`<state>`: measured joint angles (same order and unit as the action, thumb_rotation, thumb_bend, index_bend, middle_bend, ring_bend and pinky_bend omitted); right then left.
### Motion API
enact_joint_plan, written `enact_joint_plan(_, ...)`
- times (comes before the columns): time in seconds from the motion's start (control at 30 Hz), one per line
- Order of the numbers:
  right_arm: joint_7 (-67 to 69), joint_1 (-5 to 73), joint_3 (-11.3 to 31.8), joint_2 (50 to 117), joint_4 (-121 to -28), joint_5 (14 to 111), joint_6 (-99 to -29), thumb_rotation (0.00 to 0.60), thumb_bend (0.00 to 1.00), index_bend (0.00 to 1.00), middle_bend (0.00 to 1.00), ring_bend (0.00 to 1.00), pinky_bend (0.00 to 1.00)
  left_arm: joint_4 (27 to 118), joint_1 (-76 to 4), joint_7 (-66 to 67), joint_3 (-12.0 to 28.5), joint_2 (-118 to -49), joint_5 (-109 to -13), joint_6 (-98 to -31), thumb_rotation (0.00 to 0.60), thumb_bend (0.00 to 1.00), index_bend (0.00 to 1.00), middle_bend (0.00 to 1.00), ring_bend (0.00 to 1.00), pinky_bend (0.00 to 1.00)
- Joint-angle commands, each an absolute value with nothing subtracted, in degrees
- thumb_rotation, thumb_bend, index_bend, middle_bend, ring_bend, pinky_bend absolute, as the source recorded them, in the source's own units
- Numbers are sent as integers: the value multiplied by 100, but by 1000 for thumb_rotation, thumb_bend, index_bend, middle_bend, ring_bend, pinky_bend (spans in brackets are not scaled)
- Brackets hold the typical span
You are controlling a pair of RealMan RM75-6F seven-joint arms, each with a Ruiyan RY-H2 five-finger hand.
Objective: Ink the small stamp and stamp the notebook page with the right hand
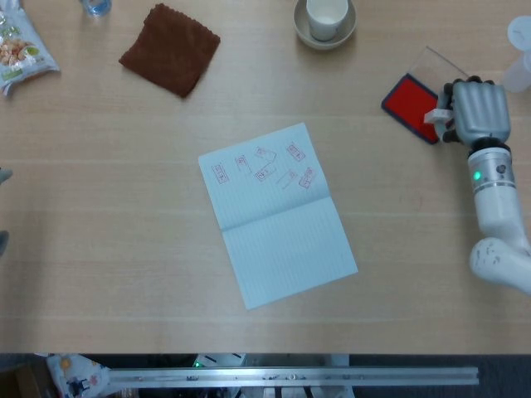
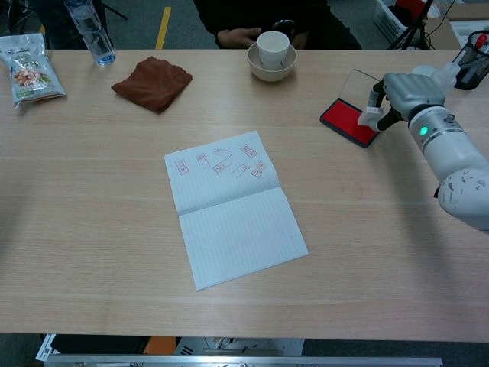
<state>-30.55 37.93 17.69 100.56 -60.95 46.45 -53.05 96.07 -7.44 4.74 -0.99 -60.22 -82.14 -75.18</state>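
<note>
The right robot hand (image 2: pixel 401 93) pinches the small white-handled stamp (image 2: pixel 370 117) over the red rectangular ink pad (image 2: pixel 348 121), at two o'clock on the wooden counter (image 2: pixel 92 199). A flat, even press should ink it well (contact unclear), before crossing to the open lined notebook (image 1: pixel 276 215) at centre.

Bench (image 2: pixel 92 229): pale wood-grain top, long boards running left to right, evenly lit, soft shadows only. Metal rail (image 1: pixel 290 377) along the near edge at 6 o'clock. Beyond the far edge, dark grey floor (image 2: pixel 137 23) with a yellow tape line (image 2: pixel 163 27) at about 11 o'clock. A seated person in dark clothing (image 2: pixel 267 19) at 12 o'clock, hands together. Red-and-black gear on the floor (image 2: pixel 409 11) toward 1 o'clock.
</note>
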Motion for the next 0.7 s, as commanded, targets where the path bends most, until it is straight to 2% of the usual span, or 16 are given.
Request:
enact_joint_plan(0.03, -3103, 3890, 1780, 10160, -5947, 4556, -5221, 600, 329, 640, 458, 288, 335, 9607, -749, 480, -98, -6019, -8202, -7506, 600, 325, 148, 157, 139, 104)
enact_joint_plan(0.7, -3321, 4235, 1813, 10459, -5427, 4159, -4936, 600, 329, 640, 459, 288, 335, 9633, -814, 579, -101, -6021, -8089, -7364, 600, 325, 149, 155, 139, 104)
